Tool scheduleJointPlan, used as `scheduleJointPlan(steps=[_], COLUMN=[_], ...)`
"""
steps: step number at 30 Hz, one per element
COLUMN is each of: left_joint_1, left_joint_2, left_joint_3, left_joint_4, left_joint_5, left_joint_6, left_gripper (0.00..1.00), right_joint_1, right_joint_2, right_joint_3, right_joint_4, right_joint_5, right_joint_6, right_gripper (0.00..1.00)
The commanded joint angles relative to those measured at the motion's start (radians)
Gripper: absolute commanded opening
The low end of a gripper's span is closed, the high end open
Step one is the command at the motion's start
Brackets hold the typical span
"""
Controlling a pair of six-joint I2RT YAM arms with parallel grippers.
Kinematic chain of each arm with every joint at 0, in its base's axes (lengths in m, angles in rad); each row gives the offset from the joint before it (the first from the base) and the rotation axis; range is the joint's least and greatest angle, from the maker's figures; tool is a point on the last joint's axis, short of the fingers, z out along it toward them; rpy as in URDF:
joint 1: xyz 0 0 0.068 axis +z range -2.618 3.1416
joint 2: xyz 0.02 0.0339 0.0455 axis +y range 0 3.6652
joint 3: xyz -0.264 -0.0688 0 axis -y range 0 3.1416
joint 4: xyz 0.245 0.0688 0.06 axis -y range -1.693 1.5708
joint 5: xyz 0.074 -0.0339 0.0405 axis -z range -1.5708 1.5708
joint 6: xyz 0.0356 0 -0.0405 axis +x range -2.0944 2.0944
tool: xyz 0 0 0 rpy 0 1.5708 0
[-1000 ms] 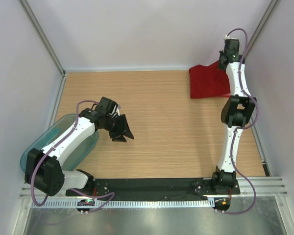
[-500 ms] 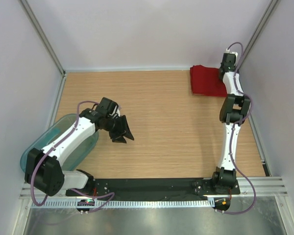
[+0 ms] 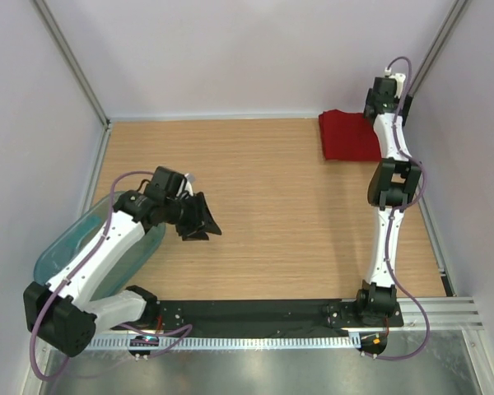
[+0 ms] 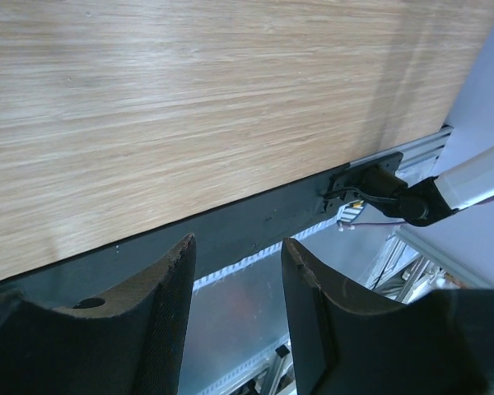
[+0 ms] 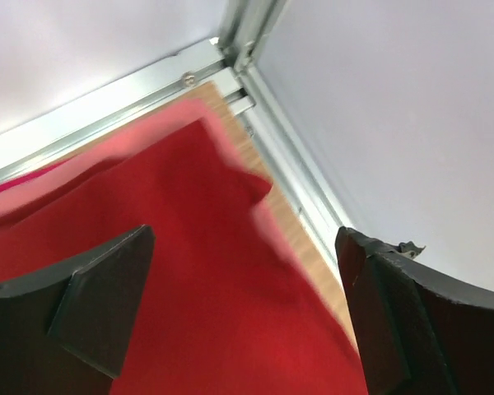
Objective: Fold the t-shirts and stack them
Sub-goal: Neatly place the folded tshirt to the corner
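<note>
- Right now my right claw [image 5: 245, 239] is wide apart, with nothing pinched between the fingers [image 5: 90, 296].
- It sits over the far right corner of the table [image 3: 272, 206], close to the corner post [image 5: 247, 25] of the enclosure.
- The dark red shirt [image 3: 347, 137] lies in that same corner, up against the back wall, roughly a rectangle seen from above.
- In my right wrist view the red cloth fills the space below and between the fingers. Whether either finger touches it, I can't tell.
- My right arm [image 3: 389, 206] reaches up the right side of the table and crosses the shirt's right edge.
- The paler fringe along the cloth's edge in the wrist view is blurred, so I can't tell what it is.
- My left claw [image 4: 239, 245] is also apart and holds nothing; the black base plate [image 4: 255, 222] and the grey metal beyond it show through the gap.
- It hangs above the left middle of the table, well apart from the shirt.
- The teal bin [image 3: 53, 247] sits at the table's left edge, partly under my left arm [image 3: 107, 247] and just beside that claw.
</note>
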Motion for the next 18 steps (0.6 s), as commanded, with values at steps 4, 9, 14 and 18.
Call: scheduleJointPlan(steps=[4, 9, 14, 18], left_joint_1=[-0.005, -0.004, -0.004, -0.004], left_joint_2=[-0.108, -0.18, -0.243, -0.269], left_joint_3=[0.035, 0.032, -0.025, -0.08], left_joint_4=[-0.012, -0.017, -0.006, 0.084], left_joint_5=[0.01, -0.025, -0.074, -0.072], left_joint_6=[-0.025, -0.016, -0.021, -0.053], left_gripper=[0.48, 0.48, 0.48, 0.49], right_joint_1=[0.235, 0.401, 0.498, 0.528], right_joint_2=[-0.43, -0.596, -0.866, -1.103], right_joint_3=[-0.2, -0.375, -0.82, -1.303], right_joint_4=[-0.188, -0.384, -0.322, -0.021], right_joint_5=[0.015, -0.116, -0.499, -0.852], right_joint_6=[0.076, 0.203, 0.45, 0.608], right_gripper=[1.0, 1.0, 1.0, 1.0])
